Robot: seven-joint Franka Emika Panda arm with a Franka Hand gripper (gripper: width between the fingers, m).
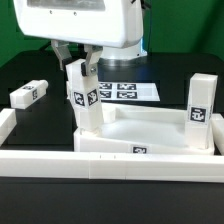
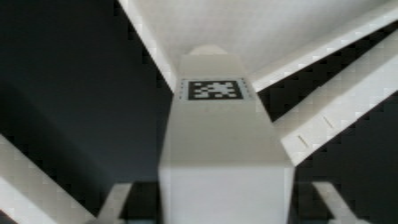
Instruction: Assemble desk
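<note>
The white desk top [image 1: 150, 128] lies flat with its raised rim up. My gripper [image 1: 78, 60] is shut on a square white leg [image 1: 84, 98] and holds it upright at the top's corner on the exterior view's left. Whether the leg sits in the corner socket is hidden. A second leg [image 1: 199, 110] stands upright at the corner on the exterior view's right. A third leg [image 1: 29, 94] lies loose on the black table, left of the top. In the wrist view the held leg [image 2: 222, 140] fills the middle between the gripper [image 2: 222, 208] fingers, and its tag [image 2: 217, 89] faces the camera.
The marker board [image 1: 120, 90] lies flat behind the desk top. A long white rail [image 1: 60, 162] runs along the front, and another rail [image 1: 5, 125] stands at the left edge. White rims of the desk top [image 2: 329, 100] cross the wrist view beyond the leg.
</note>
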